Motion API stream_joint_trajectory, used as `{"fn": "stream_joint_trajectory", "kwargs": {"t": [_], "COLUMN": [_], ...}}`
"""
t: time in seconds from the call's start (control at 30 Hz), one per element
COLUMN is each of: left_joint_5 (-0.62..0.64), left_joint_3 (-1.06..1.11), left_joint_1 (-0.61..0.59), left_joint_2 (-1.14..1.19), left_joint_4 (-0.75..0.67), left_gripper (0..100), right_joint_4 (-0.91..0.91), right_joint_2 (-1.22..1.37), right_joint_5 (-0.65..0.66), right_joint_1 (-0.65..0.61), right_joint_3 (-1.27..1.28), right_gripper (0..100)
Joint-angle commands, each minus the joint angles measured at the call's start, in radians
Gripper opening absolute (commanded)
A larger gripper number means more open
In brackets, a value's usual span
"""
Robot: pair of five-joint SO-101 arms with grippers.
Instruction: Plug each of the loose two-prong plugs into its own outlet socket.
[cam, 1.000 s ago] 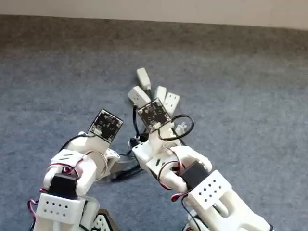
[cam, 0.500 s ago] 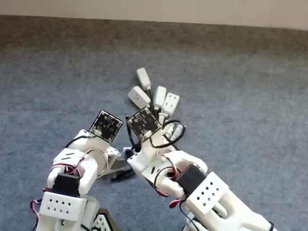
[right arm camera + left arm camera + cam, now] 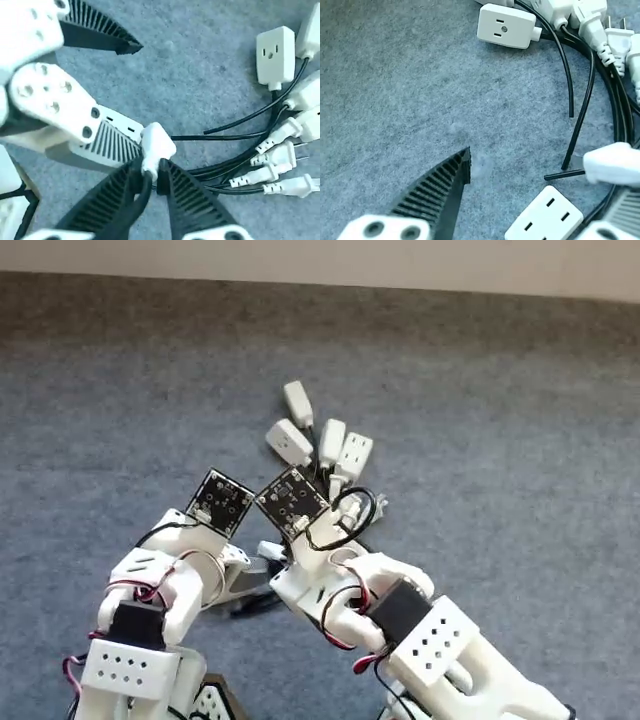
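Note:
My right gripper (image 3: 151, 172) is shut on a white plug (image 3: 157, 144) whose black cord runs back between the fingers. The plug's front is in the air above a white outlet block (image 3: 119, 125) that lies on the carpet below the left gripper. In the left wrist view that outlet block (image 3: 545, 217) lies between the wide-open fingers of my left gripper (image 3: 540, 175), with the held plug (image 3: 612, 164) just beside it. In the high view both wrists sit close together, left (image 3: 222, 502) and right (image 3: 293, 500).
Several more white outlet blocks (image 3: 331, 440) cluster on the grey carpet beyond the arms, one with a grounded face (image 3: 506, 26). Loose white plugs (image 3: 280, 150) with bare prongs and tangled black cords (image 3: 580, 115) lie beside them. Open carpet (image 3: 500, 440) spreads to either side.
My right arm has shifted a little nearer and turned slightly. The left arm has barely moved.

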Motion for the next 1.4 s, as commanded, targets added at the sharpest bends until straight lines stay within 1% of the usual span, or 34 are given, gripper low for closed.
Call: {"fn": "stream_joint_trajectory", "kwargs": {"t": [0.0, 0.13, 0.3, 0.37, 0.43, 0.53, 0.63, 0.7, 0.8, 1.0, 1.1, 1.17, 1.27, 1.37], "left_joint_5": [0.005, 0.005, 0.011, 0.031, 0.084, 0.126, 0.138, 0.138, 0.138, 0.137, 0.137, 0.137, 0.132, 0.132], "left_joint_3": [-0.042, -0.067, -0.077, -0.111, -0.168, -0.275, -0.433, -0.567, -0.812, -1.345, -1.57, -1.699, -1.871, -2.014], "left_joint_1": [-0.021, -0.016, -0.025, -0.071, -0.153, -0.259, -0.283, -0.288, -0.351, -0.539, -0.622, -0.668, -0.74, -0.803], "left_joint_2": [-0.013, -0.013, -0.013, -0.005, -0.002, 0.031, 0.196, 0.363, 0.636, 1.129, 1.33, 1.443, 1.603, 1.735], "left_joint_4": [0.015, 0.054, 0.055, 0.055, 0.055, 0.104, 0.192, 0.249, 0.319, 0.45, 0.512, 0.546, 0.572, 0.58], "left_gripper": [42, 42, 42, 42, 42, 42, 42, 42, 42, 42, 42, 42, 42, 42], "right_joint_4": [0.008, 0.012, 0.019, 0.053, 0.077, 0.111, 0.143, 0.182, 0.255, 0.361, 0.384, 0.384, 0.384, 0.375], "right_joint_2": [0.01, 0.01, 0.015, 0.048, 0.12, 0.262, 0.384, 0.455, 0.542, 0.676, 0.717, 0.728, 0.73, 0.728], "right_joint_5": [0.051, 0.052, 0.051, 0.049, 0.049, 0.052, 0.052, 0.046, 0.026, -0.146, -0.235, -0.35, -0.566, -0.664], "right_joint_1": [0.064, 0.116, 0.114, 0.114, 0.114, 0.114, 0.113, 0.113, 0.113, 0.107, 0.056, 0.013, -0.035, -0.033], "right_joint_3": [-0.047, -0.048, -0.071, -0.11, -0.162, -0.254, -0.358, -0.441, -0.567, -0.716, -0.725, -0.725, -0.723, -0.725], "right_gripper": [0.6, 0.6, 0.6, 0.6, 0.6, 0.6, 0.6, 0.6, 0.6, 0.7, 0.9, 0.9, 0.9, 0.6]}}
